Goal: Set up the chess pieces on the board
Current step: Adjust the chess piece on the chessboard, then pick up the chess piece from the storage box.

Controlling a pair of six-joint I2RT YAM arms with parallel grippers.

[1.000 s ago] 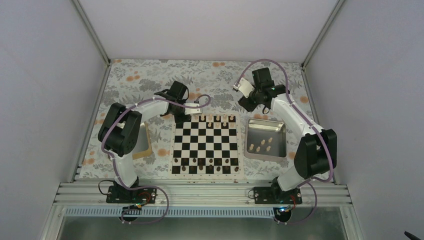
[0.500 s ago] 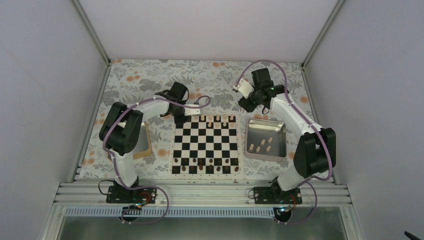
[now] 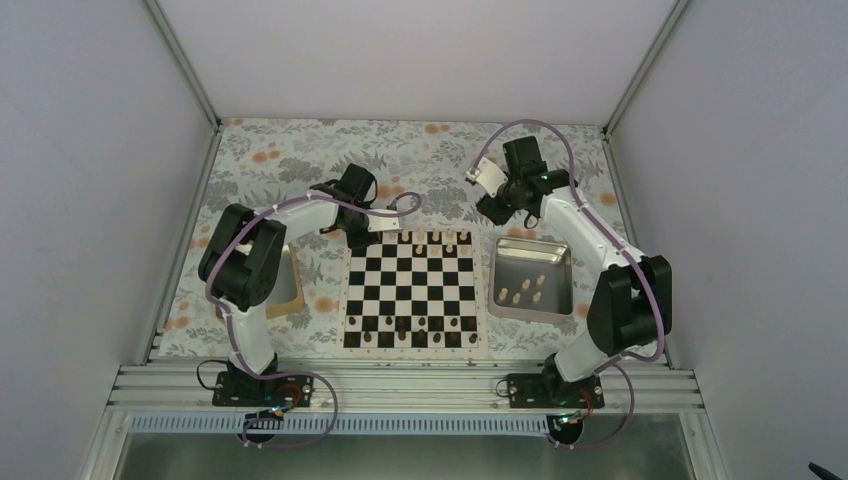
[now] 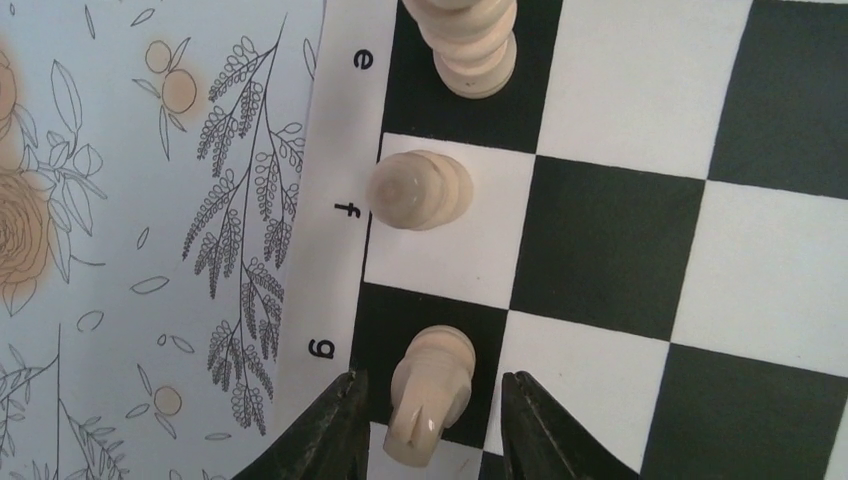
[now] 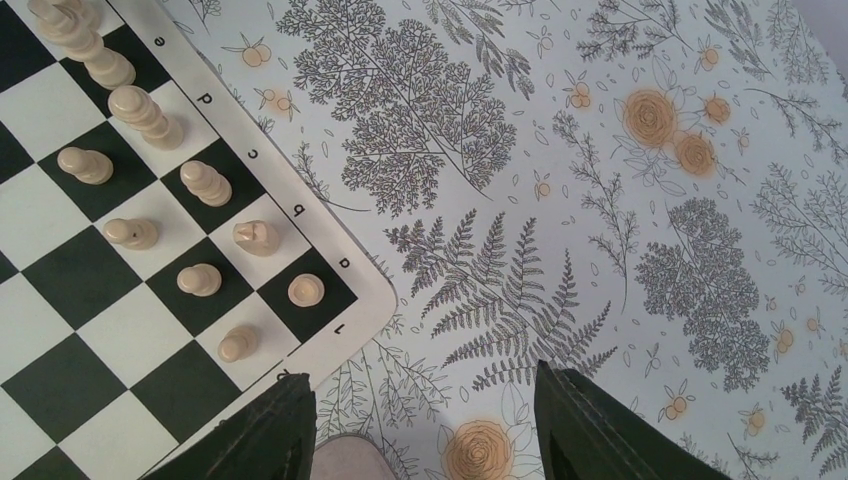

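Tan knight (image 4: 430, 405) (ungripped) stands inside left gripper (image 4: 430, 378)

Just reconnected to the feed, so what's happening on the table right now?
The left hand sits open around a pale tan wooden knight standing on the g square at the edge of the black-and-white checkered chessboard, not touching it. The right hand hovers open and empty over the flowered tablecloth. More pale pieces wait in the square steel tray.
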